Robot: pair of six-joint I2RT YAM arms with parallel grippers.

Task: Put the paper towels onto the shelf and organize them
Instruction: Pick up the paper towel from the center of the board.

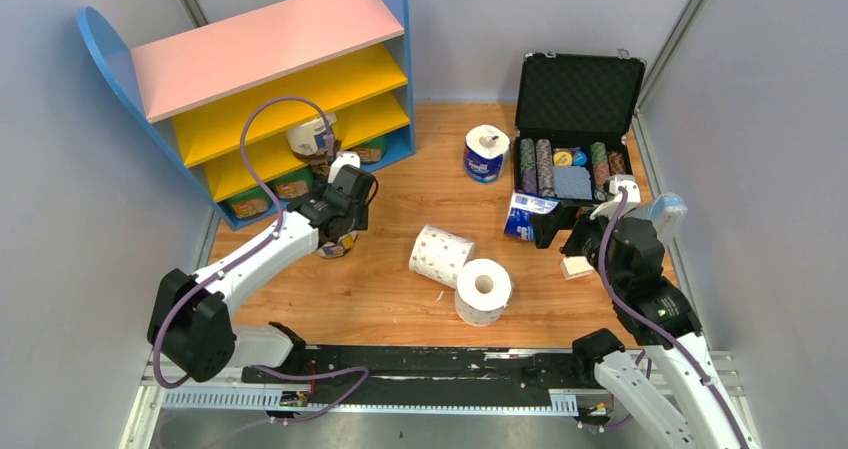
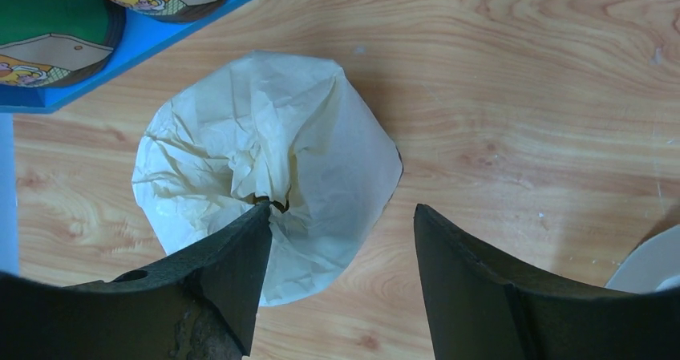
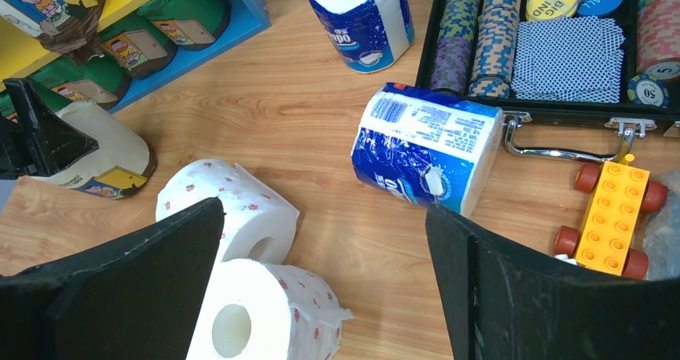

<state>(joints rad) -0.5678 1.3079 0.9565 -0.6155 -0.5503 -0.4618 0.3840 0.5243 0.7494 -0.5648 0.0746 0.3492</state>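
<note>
Hovering left gripper [image 2: 337, 284] over cream-wrapped paper roll [image 2: 265, 167], jaws parted, left fingertip [image 2: 255, 240] touching the crumpled top, roll not clamped.

Large wooden shelf with blue side panels, pink top and yellow boards [image 1: 262, 44] stands rear left; green-wrapped rolls [image 1: 250, 205] sit in its bottom tier and a printed roll [image 1: 310, 135] in the middle tier. Black foam-lined case [image 1: 578, 87] lies open rear right, holding poker chip stacks [image 3: 479, 31] and a blue card deck [image 3: 568, 58]. Right gripper [image 3: 325, 284] hangs wide open, holding nothing. On the wood table [image 1: 400, 309]: two bare white rolls [image 1: 484, 291], one blue-white wrapped roll lying just before the case [image 3: 425, 147], another upright [image 1: 486, 153]. Yellow toy-brick car [image 3: 613, 217] near the case handle.
</note>
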